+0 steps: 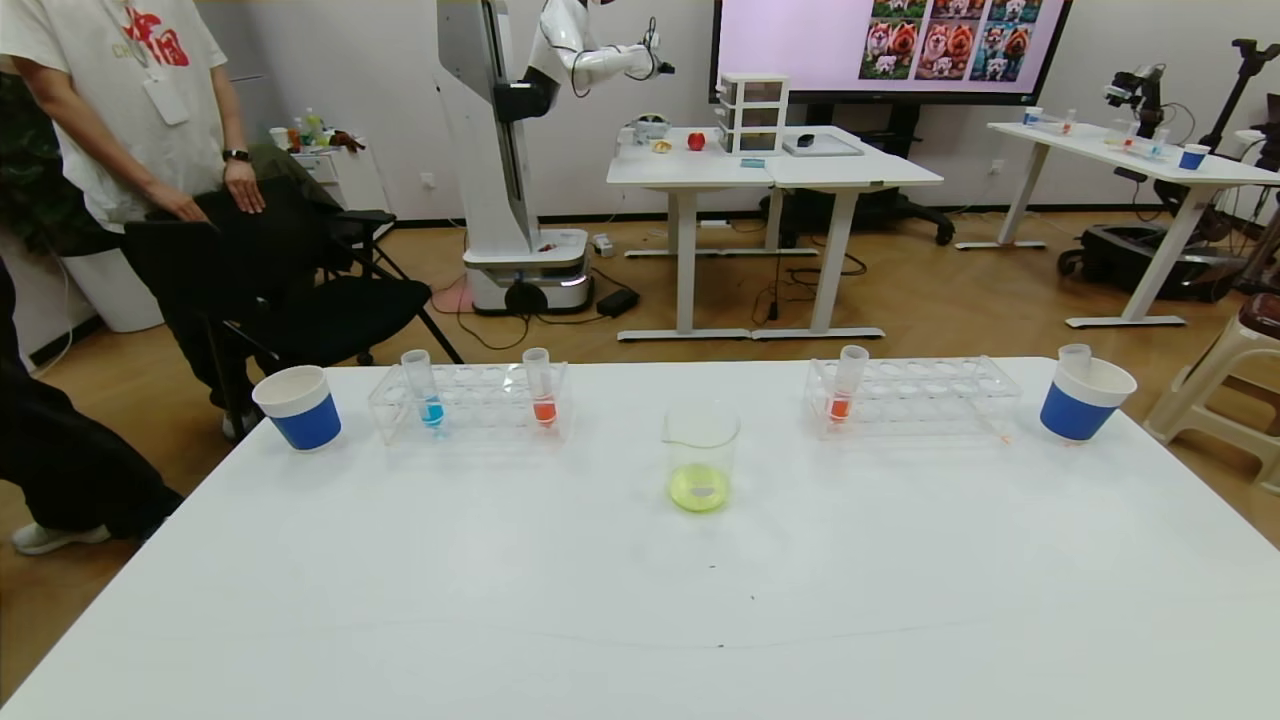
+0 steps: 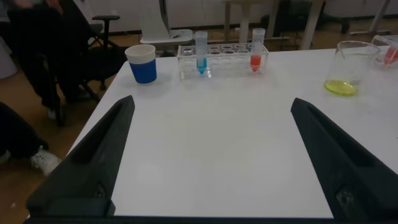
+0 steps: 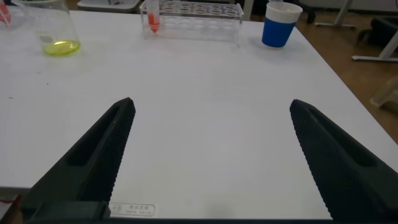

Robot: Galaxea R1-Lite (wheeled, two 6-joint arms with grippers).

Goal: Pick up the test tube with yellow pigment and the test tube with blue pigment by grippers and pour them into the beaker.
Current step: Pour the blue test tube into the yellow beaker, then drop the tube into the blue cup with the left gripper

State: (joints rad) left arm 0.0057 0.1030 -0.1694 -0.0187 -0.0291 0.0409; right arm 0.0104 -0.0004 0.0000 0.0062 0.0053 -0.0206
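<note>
The beaker [image 1: 700,440] stands mid-table with a little yellow-green liquid at its bottom; it also shows in the left wrist view [image 2: 353,62] and the right wrist view [image 3: 53,25]. The test tube with blue pigment [image 1: 428,395] stands upright in the left rack [image 1: 470,400], also seen in the left wrist view [image 2: 201,53]. No tube holding yellow liquid shows; a clear, empty-looking tube [image 1: 1075,353] stands in the right blue cup [image 1: 1085,405]. My left gripper [image 2: 211,102] and right gripper [image 3: 211,102] are open and empty, low over the near table, out of the head view.
Orange-red tubes stand in the left rack [image 1: 541,390] and the right rack [image 1: 843,385]. A second blue cup [image 1: 298,405] stands at the far left. A person and a chair [image 1: 300,300] are beyond the table's left corner.
</note>
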